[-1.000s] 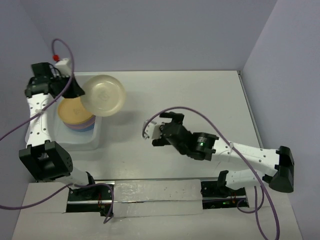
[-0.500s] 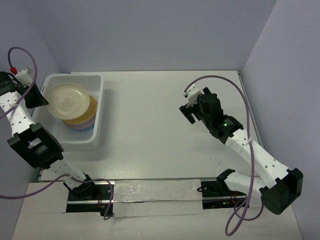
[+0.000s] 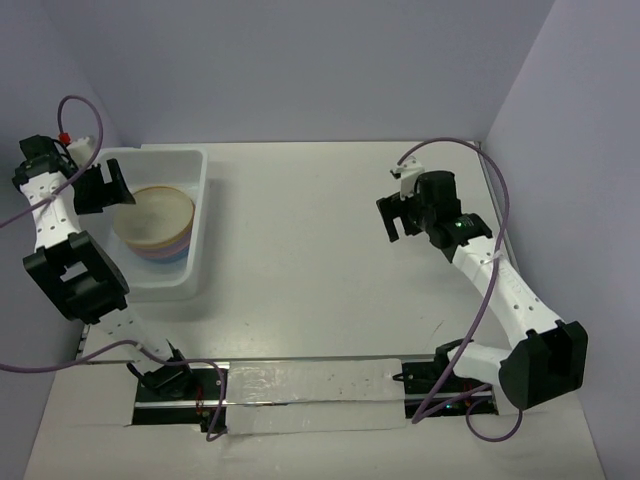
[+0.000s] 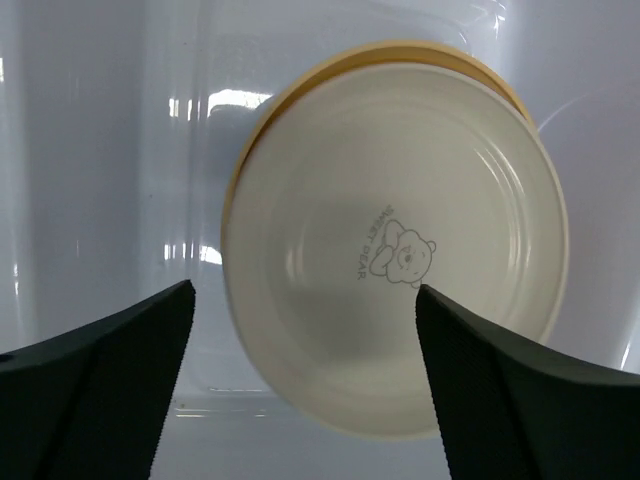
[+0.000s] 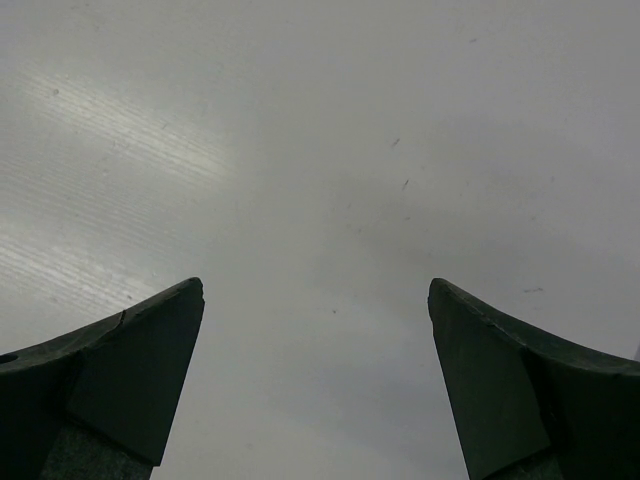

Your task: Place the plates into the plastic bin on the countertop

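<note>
The left gripper (image 4: pixel 302 295), wide open and empty, seems just above the cream plate (image 4: pixel 400 250) in the plastic bin (image 3: pixel 197 215). The right gripper (image 5: pixel 315 290) is open too, empty, over the countertop (image 3: pixel 300 250).

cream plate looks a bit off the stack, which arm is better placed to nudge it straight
Left. The left gripper hangs open right over the cream plate in the bin. The right gripper is open over the table, far across from the bin.

Cream plate (image 4: pixel 400 250), bear mark face up, sits atop an orange-yellow plate (image 4: pixel 400 47) | both lie inside the plastic bin (image 4: pixel 90 150) | left gripper (image 4: pixel 302 290) hovers above, dark fingers (image 4: pixel 100 380) spread wide at the lower corners.
</note>
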